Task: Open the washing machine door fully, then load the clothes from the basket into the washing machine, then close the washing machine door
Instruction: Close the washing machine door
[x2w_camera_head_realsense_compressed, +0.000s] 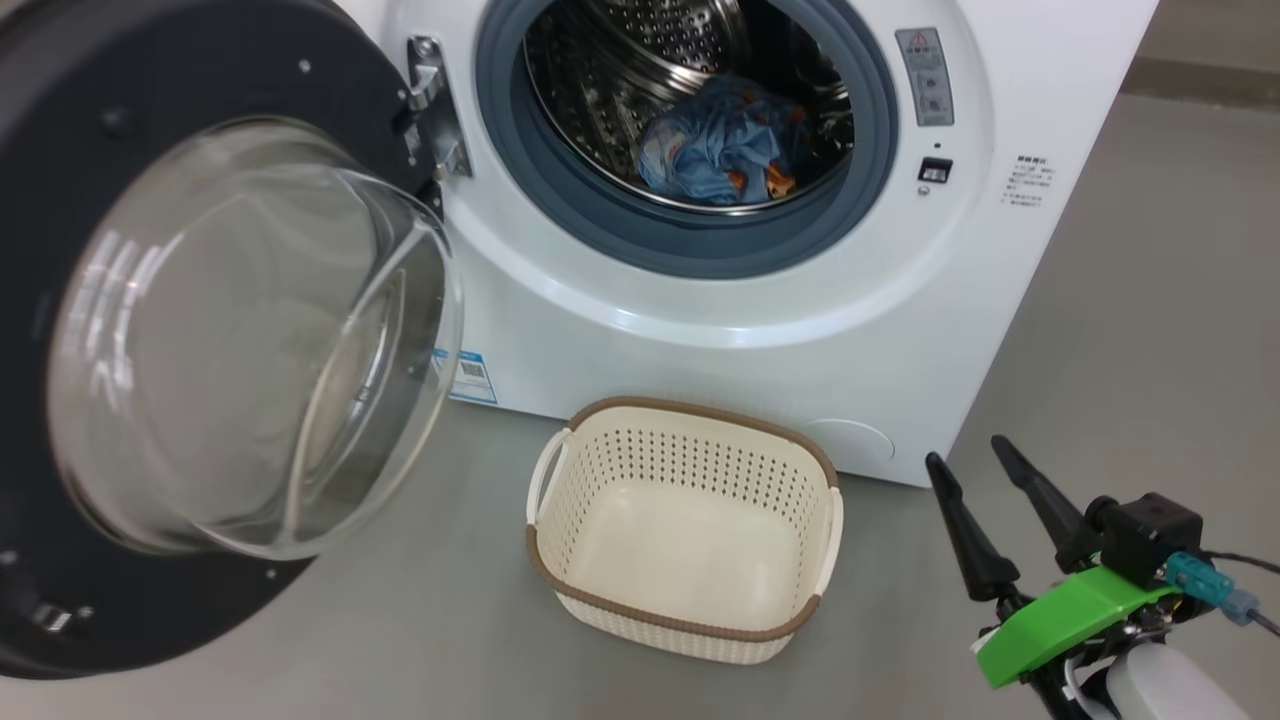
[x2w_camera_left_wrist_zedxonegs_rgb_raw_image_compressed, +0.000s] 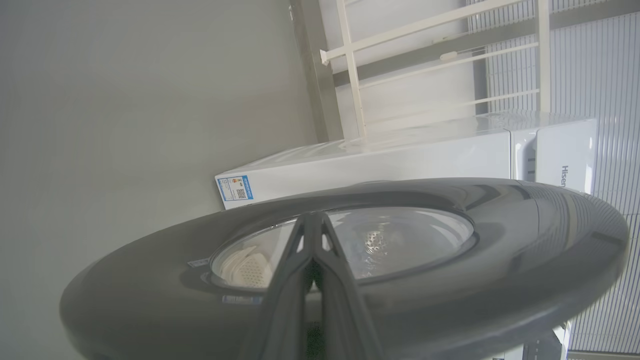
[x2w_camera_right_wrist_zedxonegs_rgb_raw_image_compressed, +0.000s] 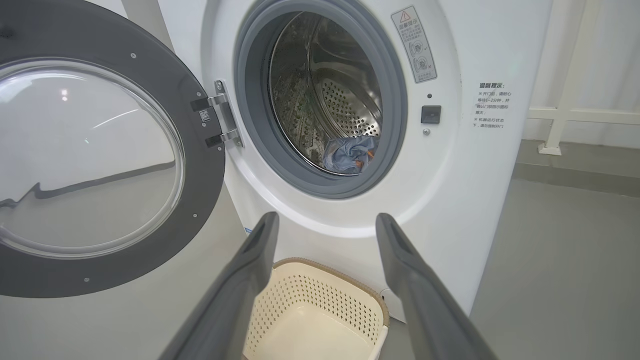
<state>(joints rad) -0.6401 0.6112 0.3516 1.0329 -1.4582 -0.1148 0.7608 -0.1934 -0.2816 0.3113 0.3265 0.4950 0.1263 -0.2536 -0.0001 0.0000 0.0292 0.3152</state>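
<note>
Right gripper (x2w_camera_head_realsense_compressed: 965, 452) is wide open with nothing in it, hanging low at the right just off the washing machine's (x2w_camera_head_realsense_compressed: 700, 330) front corner, fingers aimed up toward the machine. In its own wrist view the two fingers of the right gripper (x2w_camera_right_wrist_zedxonegs_rgb_raw_image_compressed: 327, 217) frame the lower edge of the round opening, with the basket (x2w_camera_right_wrist_zedxonegs_rgb_raw_image_compressed: 320, 300) underneath. Left gripper (x2w_camera_left_wrist_zedxonegs_rgb_raw_image_compressed: 312, 220) is clamped shut on nothing, fingers pressed flat together, tips right up by the outer face of the washing machine door (x2w_camera_left_wrist_zedxonegs_rgb_raw_image_compressed: 500, 260). Can't tell whether it's actually touching. The washing machine door (x2w_camera_head_realsense_compressed: 250, 340) is swung out to the left on its metal hinge (x2w_camera_head_realsense_compressed: 430, 100), glass bowl bulging toward the camera. The clothes (x2w_camera_head_realsense_compressed: 725, 145) are a crumpled light blue bundle with orange bits, sitting at the bottom of the steel drum (x2w_camera_head_realsense_compressed: 640, 60), behind the grey rubber ring (x2w_camera_head_realsense_compressed: 700, 240). The basket (x2w_camera_head_realsense_compressed: 690, 410) stands upright on the grey floor (x2w_camera_head_realsense_compressed: 400, 600) just in front of the machine, below the opening, bare cream bottom showing. A blue label sticker (x2w_camera_head_realsense_compressed: 465, 375) sits at the machine's lower left corner, partly behind the door glass.
</note>
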